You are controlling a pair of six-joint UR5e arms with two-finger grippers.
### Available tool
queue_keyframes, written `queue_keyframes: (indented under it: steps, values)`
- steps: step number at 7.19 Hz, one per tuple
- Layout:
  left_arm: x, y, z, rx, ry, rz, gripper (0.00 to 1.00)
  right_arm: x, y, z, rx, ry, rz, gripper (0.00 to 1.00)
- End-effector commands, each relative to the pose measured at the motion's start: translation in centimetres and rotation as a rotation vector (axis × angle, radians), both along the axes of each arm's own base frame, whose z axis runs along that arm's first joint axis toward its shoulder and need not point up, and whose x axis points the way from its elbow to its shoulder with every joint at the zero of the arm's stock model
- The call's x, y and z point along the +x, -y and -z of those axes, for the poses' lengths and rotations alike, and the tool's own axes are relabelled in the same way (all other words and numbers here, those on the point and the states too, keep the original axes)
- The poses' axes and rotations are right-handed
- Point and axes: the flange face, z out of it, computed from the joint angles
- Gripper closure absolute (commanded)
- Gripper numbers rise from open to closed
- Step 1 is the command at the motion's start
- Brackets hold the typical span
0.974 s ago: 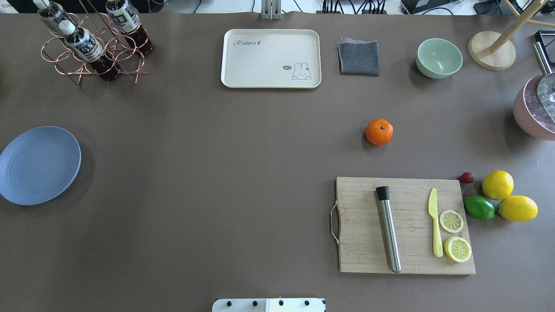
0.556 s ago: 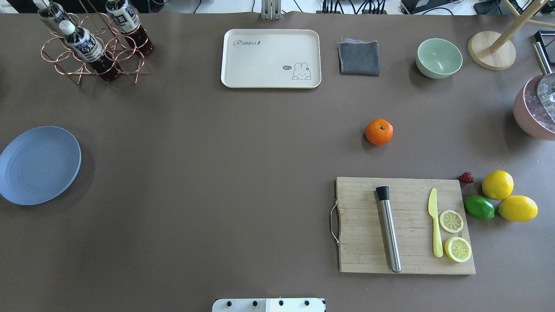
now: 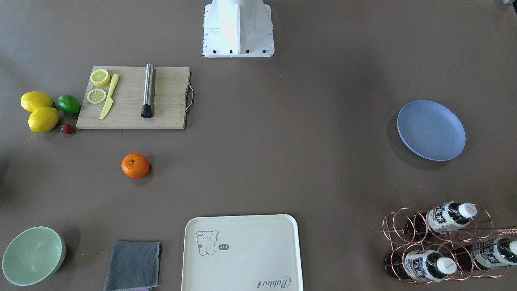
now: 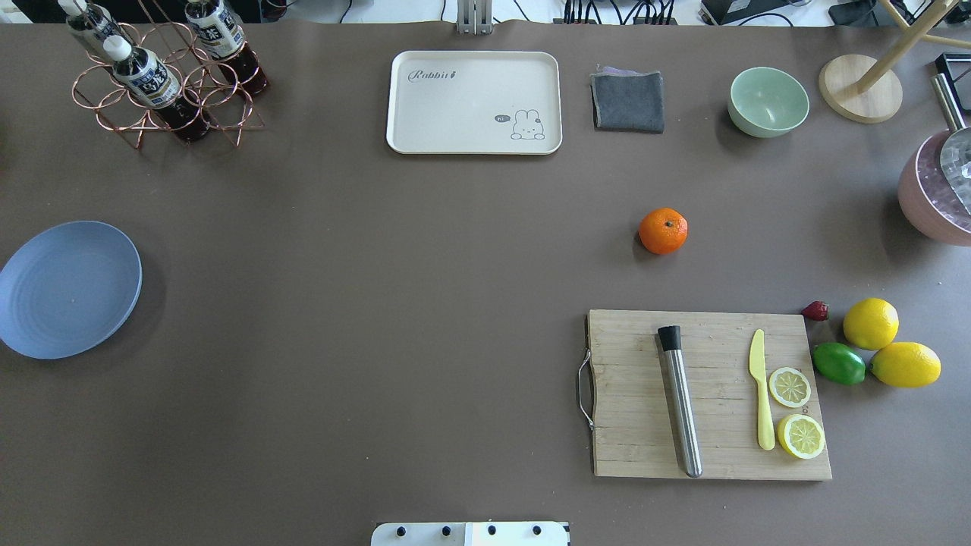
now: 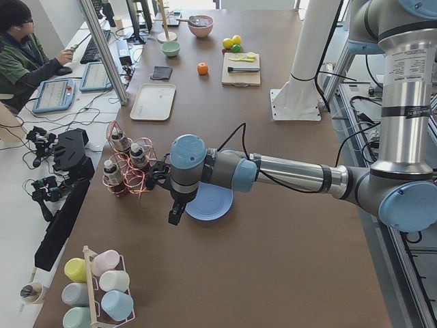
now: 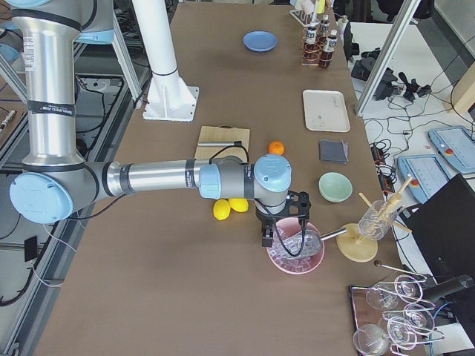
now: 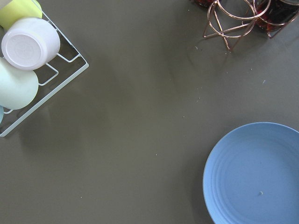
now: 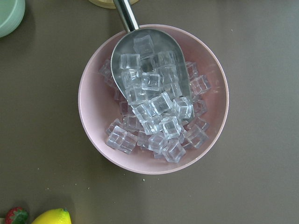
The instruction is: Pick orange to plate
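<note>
Brown table (image 4: 379,303) bears one orange (image 4: 663,230), one plate (image 4: 68,290), two whole lemons (image 4: 870,323).

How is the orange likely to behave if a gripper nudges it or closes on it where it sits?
The orange is nearly round and sits free on the flat table, touching nothing, so a nudge would probably send it rolling. Its skin looks smooth and slightly glossy, so a grip may slip unless it is centred across the widest part.

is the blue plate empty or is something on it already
Empty. The plate shows only its bare ringed surface in the overhead and left wrist views, and the orange lies apart from it, near the cutting board.
</note>
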Motion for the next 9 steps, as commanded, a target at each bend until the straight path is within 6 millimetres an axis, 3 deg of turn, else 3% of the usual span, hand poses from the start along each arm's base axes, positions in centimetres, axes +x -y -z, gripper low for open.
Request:
queue_keyframes:
  steps: [1,5,7,8,9]
  values:
    - [0.0,0.3,0.6,0.031,0.004,-0.007,0.02,0.0,0.1,0.1,0.002,0.0,0.0,0.0]
    - [0.4,0.5,-1.2,0.038,-0.009,0.024,0.02,-0.6,0.6,0.9,0.017,0.002,0.01,0.0]
    - [3.6,1.1,-2.1,0.051,-0.027,0.007,0.02,-1.9,1.8,2.3,0.034,0.005,0.027,0.0]
    - [6.2,1.3,-1.2,0.025,-0.082,0.055,0.02,-3.1,2.7,3.3,0.017,0.009,0.015,0.0]
    - [9.6,1.3,-1.8,0.028,-0.123,0.055,0.02,-4.0,3.2,3.9,0.026,0.008,0.028,0.0]
